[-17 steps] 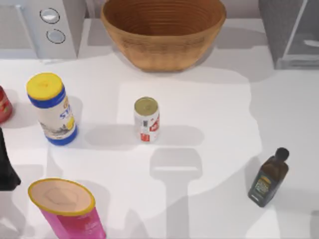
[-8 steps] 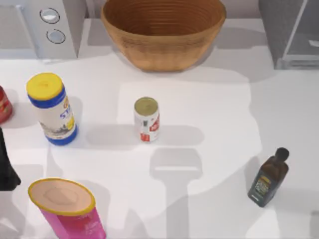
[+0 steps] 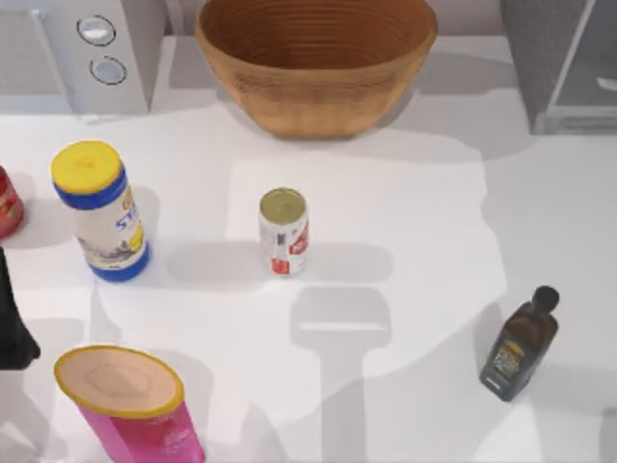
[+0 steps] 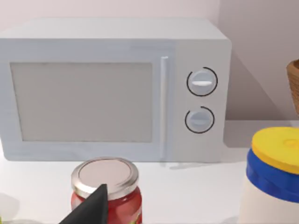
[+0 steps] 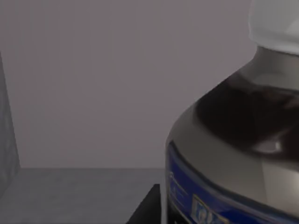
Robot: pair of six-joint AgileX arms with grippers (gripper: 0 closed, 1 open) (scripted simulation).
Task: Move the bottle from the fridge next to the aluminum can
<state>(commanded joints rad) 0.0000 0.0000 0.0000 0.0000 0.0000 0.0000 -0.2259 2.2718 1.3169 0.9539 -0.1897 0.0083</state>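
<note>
The aluminum can (image 3: pixel 283 231), white with red markings and a dull gold top, stands upright near the middle of the table. At the back right corner is the grey fridge (image 3: pixel 564 58). Its grey inner wall (image 5: pixel 93 84) fills the background of the right wrist view. There the bottle (image 5: pixel 233 140) stands very close, with white cap, dark neck and blue-edged label. A dark part of my right gripper (image 5: pixel 148 207) sits right beside its label. My left gripper (image 4: pixel 88 207) is parked at the table's left edge, near a red jar (image 4: pixel 106 186).
A grey microwave (image 3: pixel 87 48) with two knobs stands back left, a wicker basket (image 3: pixel 313 58) back centre. A yellow-lidded white canister (image 3: pixel 101 207) and a pink canister (image 3: pixel 130 400) stand on the left. A dark olive bottle (image 3: pixel 521 347) stands front right.
</note>
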